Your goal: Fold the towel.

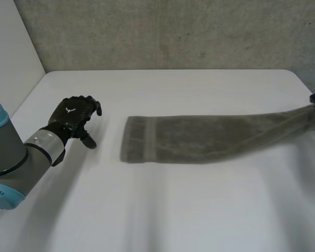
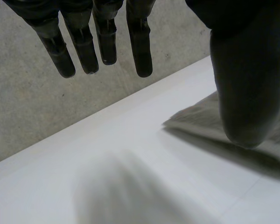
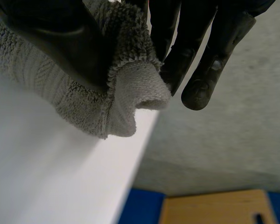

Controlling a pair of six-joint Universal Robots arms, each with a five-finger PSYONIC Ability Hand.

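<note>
Across the white desk [image 1: 173,210] a long grey towel [image 1: 199,139] is stretched as a narrow strip. Its striped end lies flat near the middle, and its other end is raised off the surface by the desk's right edge. That raised end is pinched between the thumb and fingers of the right hand [image 3: 56,42], with the cloth bunched under the thumb. The left hand [image 1: 73,118] is held near the striped end but apart from it, fingers relaxed and nothing in them.

The step in hand is judged to be carrying the held end over onto the striped end. The pinch should be kept firm and the end brought low and straight along the strip, so that the long edges stay matched. The flat end would best be pinned by the left hand, lest it be dragged. Broad bare desk lies before and behind the towel, but little margin is left at the right edge.
</note>
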